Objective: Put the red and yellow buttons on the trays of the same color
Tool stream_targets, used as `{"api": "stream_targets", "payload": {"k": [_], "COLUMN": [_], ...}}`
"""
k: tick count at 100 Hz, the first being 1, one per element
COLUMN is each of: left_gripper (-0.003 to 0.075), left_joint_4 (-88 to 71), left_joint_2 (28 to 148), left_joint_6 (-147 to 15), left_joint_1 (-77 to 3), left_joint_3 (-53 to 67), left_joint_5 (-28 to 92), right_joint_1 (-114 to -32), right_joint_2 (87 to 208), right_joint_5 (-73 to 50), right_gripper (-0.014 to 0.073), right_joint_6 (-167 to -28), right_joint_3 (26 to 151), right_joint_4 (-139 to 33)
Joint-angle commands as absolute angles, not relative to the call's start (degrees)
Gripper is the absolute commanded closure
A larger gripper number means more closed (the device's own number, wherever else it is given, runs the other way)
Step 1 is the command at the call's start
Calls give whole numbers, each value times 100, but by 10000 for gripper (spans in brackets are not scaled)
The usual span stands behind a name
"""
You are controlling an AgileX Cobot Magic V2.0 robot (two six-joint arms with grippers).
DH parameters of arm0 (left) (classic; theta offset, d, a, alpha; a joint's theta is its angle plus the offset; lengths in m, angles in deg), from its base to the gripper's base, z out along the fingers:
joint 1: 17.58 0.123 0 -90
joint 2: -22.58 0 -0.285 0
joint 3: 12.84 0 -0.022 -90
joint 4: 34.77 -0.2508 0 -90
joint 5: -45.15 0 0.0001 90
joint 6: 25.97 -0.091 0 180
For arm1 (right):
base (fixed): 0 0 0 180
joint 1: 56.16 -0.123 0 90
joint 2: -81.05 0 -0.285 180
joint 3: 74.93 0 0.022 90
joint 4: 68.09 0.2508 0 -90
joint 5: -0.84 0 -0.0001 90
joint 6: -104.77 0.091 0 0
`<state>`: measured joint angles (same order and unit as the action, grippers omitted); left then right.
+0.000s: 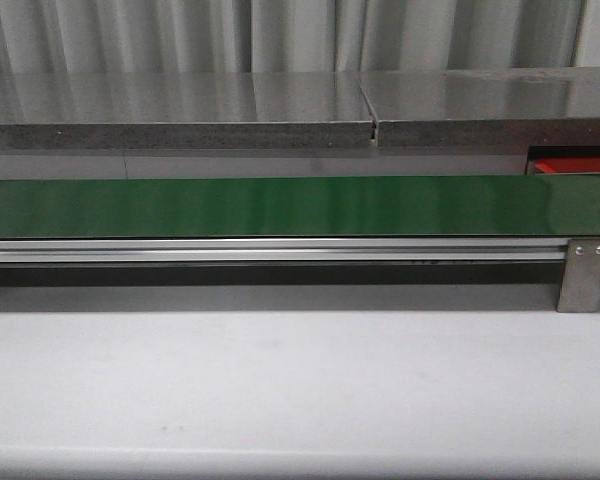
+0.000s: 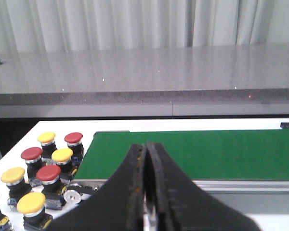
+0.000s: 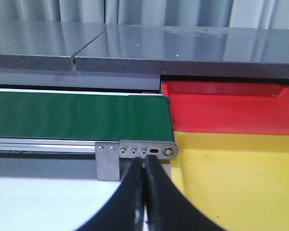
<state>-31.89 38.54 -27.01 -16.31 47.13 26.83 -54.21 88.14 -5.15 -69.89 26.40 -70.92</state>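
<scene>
Several red and yellow buttons stand in a cluster on the white table beside the belt's end in the left wrist view, among them a red button (image 2: 73, 138) and a yellow button (image 2: 62, 154). My left gripper (image 2: 146, 147) is shut and holds nothing, close to the belt's near edge and to the side of the buttons. In the right wrist view a red tray (image 3: 231, 110) and a yellow tray (image 3: 231, 178) lie side by side past the belt's other end, both bare. My right gripper (image 3: 144, 161) is shut and holds nothing, by the belt's metal end bracket (image 3: 135, 150).
The long green belt (image 1: 280, 205) runs across the table on an aluminium rail (image 1: 270, 250), with no button on it. A grey stone counter (image 1: 180, 110) runs behind it. A corner of the red tray (image 1: 570, 166) shows at the far right. Neither arm appears in the front view.
</scene>
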Motion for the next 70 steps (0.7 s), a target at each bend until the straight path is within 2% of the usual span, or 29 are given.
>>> {"api": "stream_targets", "payload": {"k": [1,44,53,70], "left_gripper": [741,722,617,262], "left_joint_4": [-3090,-3012,-3089,-3181], "left_joint_2": [4391,5800,5941,6101], "left_joint_6": [-2690,-2690,-2690,-2690], "left_joint_1": [-1639,-1639,-1639,-1639], "left_joint_3": [4291,3642,3548,3437], "left_joint_5": [2875,2755,2806,2834], "right_joint_1": [-5435,-5435,-5435,-5435], "right_joint_2": [8711,8711,8711,8711], "right_joint_5": [-110,-110,-110,-110], "right_gripper": [710,710,710,710], "right_joint_6": [-6987,-6987,-6987,-6987], "right_joint_3": [2763,2763,2763,2763], "right_joint_4": [-7147,-7147,-7147,-7147]}}
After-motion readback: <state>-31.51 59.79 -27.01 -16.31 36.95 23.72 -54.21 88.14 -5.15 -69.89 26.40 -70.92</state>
